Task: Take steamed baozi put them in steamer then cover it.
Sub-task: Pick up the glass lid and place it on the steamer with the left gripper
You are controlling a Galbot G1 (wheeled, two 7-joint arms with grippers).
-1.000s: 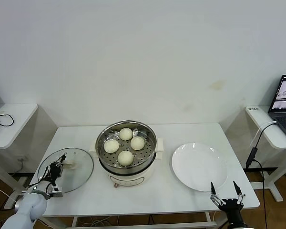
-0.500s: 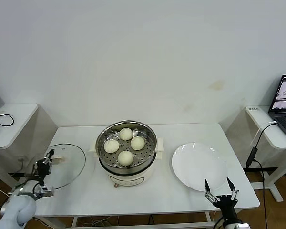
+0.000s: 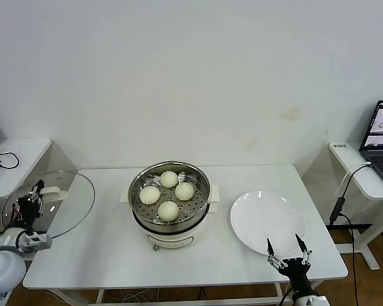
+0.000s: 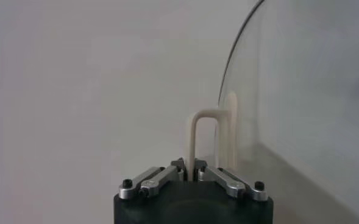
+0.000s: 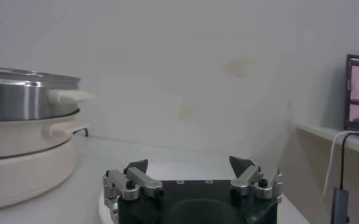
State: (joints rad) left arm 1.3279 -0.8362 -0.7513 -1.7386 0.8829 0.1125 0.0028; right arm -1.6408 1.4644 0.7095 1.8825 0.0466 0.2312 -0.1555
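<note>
Lifted off the table, glass lid [image 3: 51, 203] hangs partly cut off, handle in left gripper [image 3: 33, 205] jaws.

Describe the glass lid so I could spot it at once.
Start at the white table and go to its left edge, beyond the shiny steel steamer basket. There the left gripper holds a round clear glass lid up by its cream handle. Unlike the flat white plate, it is see-through and lifted.
</note>
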